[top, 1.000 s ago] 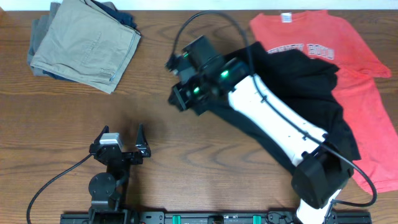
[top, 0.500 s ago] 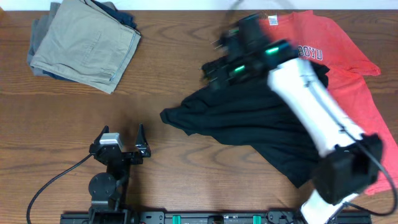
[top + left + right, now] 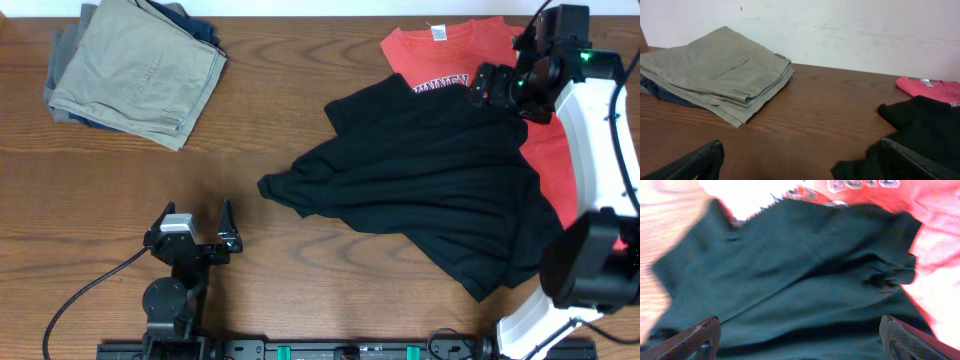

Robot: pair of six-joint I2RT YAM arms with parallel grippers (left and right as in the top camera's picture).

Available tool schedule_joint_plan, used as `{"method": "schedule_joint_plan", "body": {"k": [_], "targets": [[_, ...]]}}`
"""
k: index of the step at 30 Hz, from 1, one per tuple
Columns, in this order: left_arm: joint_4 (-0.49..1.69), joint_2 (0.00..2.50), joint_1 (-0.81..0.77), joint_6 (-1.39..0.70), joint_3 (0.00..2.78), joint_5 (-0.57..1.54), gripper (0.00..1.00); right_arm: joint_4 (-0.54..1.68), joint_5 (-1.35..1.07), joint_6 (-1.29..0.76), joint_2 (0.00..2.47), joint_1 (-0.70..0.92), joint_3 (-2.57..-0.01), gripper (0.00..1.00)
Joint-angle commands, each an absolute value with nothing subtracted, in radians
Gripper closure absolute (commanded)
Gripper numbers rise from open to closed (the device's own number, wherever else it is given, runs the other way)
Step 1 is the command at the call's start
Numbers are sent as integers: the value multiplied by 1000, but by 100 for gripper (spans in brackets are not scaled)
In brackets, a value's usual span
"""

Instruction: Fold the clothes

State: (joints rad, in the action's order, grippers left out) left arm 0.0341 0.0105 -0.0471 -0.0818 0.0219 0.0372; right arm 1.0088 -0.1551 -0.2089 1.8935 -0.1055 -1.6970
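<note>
Cataloguing the table, we record one black garment, rumpled and spread over its right half, far edge overlapping a red T-shirt. Right fingers: spread wide above the garment's far right part, gripping nothing. Left fingers: spread wide near the front edge, apart from all cloth. Khaki trousers: folded, far left.

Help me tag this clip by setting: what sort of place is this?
Likely a robotics lab bench rather than a home: a left arm and right arm mounted at the edge of a wooden table, a bare white wall behind, and staged laundry: a black garment, a red T-shirt, folded khaki trousers.
</note>
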Motion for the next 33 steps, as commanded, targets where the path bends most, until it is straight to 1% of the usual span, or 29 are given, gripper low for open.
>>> {"method": "schedule_joint_plan", "body": {"k": [1, 6, 11, 12, 13, 14, 16, 17, 18, 19, 20, 21, 25, 29, 33], "targets": [[70, 4, -49, -90, 4, 10, 2, 1005, -58, -241, 1966, -142, -1679, 1], [70, 4, -49, -90, 4, 10, 2, 978, 1, -250, 2055, -181, -1679, 1], [70, 4, -49, -90, 4, 10, 2, 947, -12, -250, 2123, -200, -1679, 1], [70, 4, -49, -90, 4, 10, 2, 936, -22, -249, 2133, -200, -1679, 2], [70, 4, -49, -90, 4, 10, 2, 928, -36, -245, 2140, -199, -1679, 8], [70, 4, -49, -90, 4, 10, 2, 921, -51, -246, 2144, -197, -1679, 20], [70, 4, -49, -90, 4, 10, 2, 910, -87, -246, 2145, -192, -1679, 47], [70, 4, -49, -90, 4, 10, 2, 905, -105, -246, 2145, -189, -1679, 58], [70, 4, -49, -90, 4, 10, 2, 900, -120, -246, 2145, -187, -1679, 65], [70, 4, -49, -90, 4, 10, 2, 897, -136, -246, 2145, -183, -1679, 75], [70, 4, -49, -90, 4, 10, 2, 895, -147, -247, 2145, -180, -1679, 92], [70, 4, -49, -90, 4, 10, 2, 894, -155, -248, 2145, -177, -1679, 99], [70, 4, -49, -90, 4, 10, 2, 894, -219, -250, 2143, -169, -1681, 99], [70, 4, -49, -90, 4, 10, 2, 874, -398, -245, 2117, -152, -1682, 99], [70, 4, -49, -90, 4, 10, 2, 820, -575, -246, 2045, -101, -1682, 99]]}}
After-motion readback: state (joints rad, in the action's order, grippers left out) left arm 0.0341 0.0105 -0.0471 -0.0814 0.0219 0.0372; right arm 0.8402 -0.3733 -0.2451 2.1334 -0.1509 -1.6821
